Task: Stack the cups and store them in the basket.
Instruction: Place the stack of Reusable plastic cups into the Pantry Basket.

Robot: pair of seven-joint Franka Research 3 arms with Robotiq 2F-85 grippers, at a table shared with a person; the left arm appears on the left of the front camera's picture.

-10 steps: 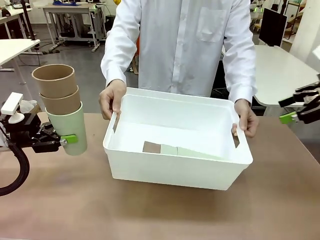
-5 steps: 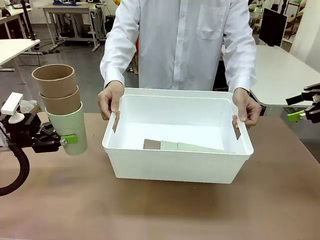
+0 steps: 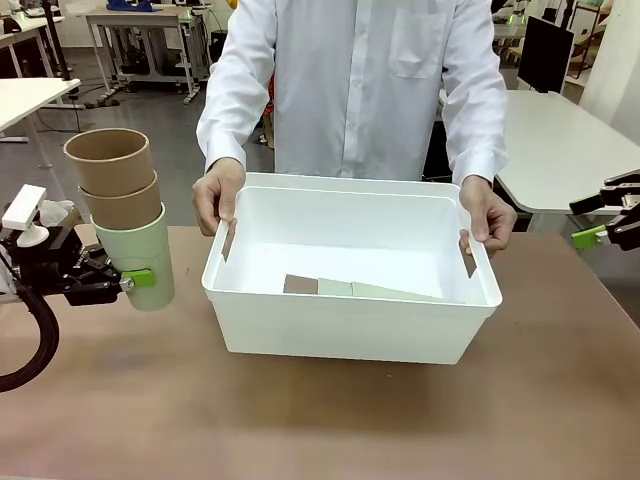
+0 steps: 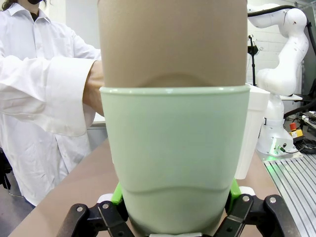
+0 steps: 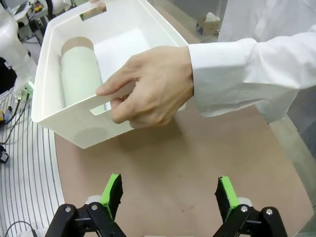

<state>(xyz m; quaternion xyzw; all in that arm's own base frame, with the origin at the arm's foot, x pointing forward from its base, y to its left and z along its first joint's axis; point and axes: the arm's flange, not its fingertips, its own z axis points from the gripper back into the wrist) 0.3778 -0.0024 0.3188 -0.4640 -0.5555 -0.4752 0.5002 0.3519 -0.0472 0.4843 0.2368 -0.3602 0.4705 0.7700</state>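
beside the basket (image 3: 350, 330), left gripper (image 3: 128, 281) pinches the light, rigid, slippery stack of cups (image 3: 125, 215) low on its green base; right gripper (image 5: 169, 195) gapes empty.

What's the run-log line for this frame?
left hand: shut on cup stack | right hand: open, empty | basket: person gripping both handles, cups inside

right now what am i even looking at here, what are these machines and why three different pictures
Two robot arms share a brown table with a person. The front picture looks across at the person, whose hands grip a white basket by its side slots. The other two pictures come from cameras on each arm's wrist. The left hand holds an upright stack of cups, two brown nested in a mint one. The right hand is open and empty. More cups lie on their side inside the basket.
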